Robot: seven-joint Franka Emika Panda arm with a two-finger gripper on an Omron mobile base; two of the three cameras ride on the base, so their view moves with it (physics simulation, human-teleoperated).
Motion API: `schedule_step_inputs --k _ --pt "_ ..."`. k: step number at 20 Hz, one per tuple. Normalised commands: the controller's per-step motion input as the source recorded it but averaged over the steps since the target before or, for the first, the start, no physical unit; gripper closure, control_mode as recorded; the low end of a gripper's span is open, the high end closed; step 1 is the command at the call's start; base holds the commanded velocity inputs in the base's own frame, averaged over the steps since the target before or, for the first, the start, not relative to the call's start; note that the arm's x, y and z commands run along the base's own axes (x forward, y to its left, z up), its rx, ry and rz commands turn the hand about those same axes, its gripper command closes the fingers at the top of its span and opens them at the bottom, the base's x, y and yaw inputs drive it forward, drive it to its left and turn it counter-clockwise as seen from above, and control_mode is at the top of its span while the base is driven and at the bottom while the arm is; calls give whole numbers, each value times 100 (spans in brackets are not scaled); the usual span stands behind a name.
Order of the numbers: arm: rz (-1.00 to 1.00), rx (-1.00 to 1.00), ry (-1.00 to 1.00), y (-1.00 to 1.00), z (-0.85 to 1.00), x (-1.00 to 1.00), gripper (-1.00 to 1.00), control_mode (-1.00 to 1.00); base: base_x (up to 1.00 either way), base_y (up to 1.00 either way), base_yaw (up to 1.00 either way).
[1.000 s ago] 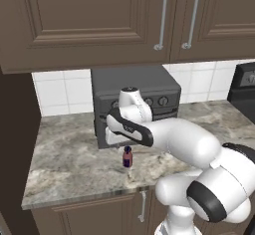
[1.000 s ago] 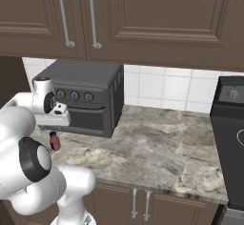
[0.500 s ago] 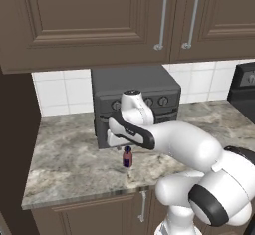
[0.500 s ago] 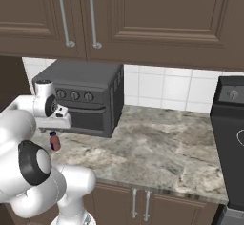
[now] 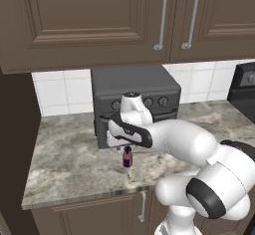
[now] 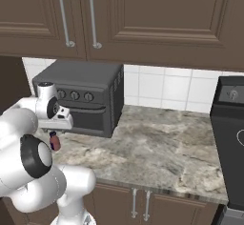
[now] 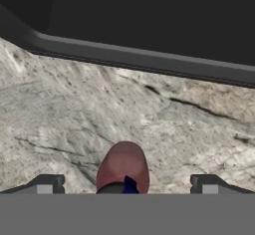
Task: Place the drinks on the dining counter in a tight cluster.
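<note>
Gripper [image 7: 123, 185] pointing down over the small reddish-brown bottle [image 7: 123, 168], fingertips [image 7: 46, 183] set wide apart at either side of it, bottle top centred between them, no contact visible. Seen from the hand camera: rounded reddish top with a dark blue patch at its lower edge, marbled stone counter [image 7: 60, 109] all round, and the dark lower edge of the toaster oven [image 7: 149, 20] across the top of the frame.

From the left base camera: bottle [image 5: 127, 157] standing upright on the counter [image 5: 64, 164] just in front of the toaster oven [image 5: 134, 102], below the oven's left half, directly under the hand [image 5: 118, 147]. Finger spread not readable here; hand visible in front of the oven. Broad bare stone to the left of the oven, running to the counter's left end against a dark wall; front edge of the counter near the bottle.

From the right base camera: bottle [image 6: 55, 141] partly hidden behind the arm's dark elbow joint, in front of the oven's [image 6: 81, 97] left corner; gripper itself visible just above the bottle. Long open stretch of counter [image 6: 162, 148] to the right of the oven, ending at a black stove [image 6: 231, 133]. White tiled backsplash [image 6: 162, 88] behind the oven, brown upper cabinets [image 6: 143, 14] with steel handles above it.
</note>
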Motion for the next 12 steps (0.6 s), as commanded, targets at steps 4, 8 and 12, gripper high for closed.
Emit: schedule_step_inputs --k 4,8,12 --pt "0 0 0 0 -4 0 -100 -100 0 0 0" --pt "0 0 0 0 0 -10 -100 -100 0 0 0" --pt "0 0 0 0 0 -9 -100 -100 0 0 0"
